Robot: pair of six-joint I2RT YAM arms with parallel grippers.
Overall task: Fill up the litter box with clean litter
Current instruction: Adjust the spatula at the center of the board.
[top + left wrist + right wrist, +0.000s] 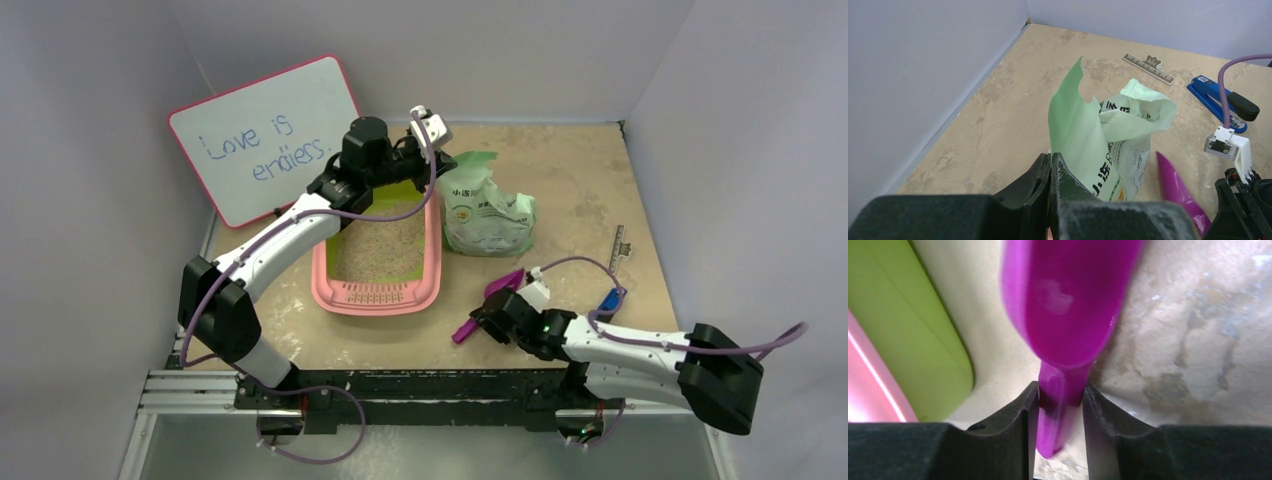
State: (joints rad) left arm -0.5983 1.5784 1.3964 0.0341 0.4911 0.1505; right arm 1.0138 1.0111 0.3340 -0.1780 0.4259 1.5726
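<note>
The right gripper (1060, 392) pinches the purple plastic scoop (1068, 300) by its handle. The left gripper (1050, 167) is closed, holding the edge of the green litter bag.

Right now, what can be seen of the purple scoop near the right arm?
The scoop is glossy magenta plastic in one piece: a rounded bowl narrowing to a slim handle. No litter shows on it. It points diagonally, bowl toward the litter bag, right of the litter box, over the table's near part. The fingers of the right gripper flank the handle and seem to press it on both sides. Whether it rests on the table cannot be told.
</note>
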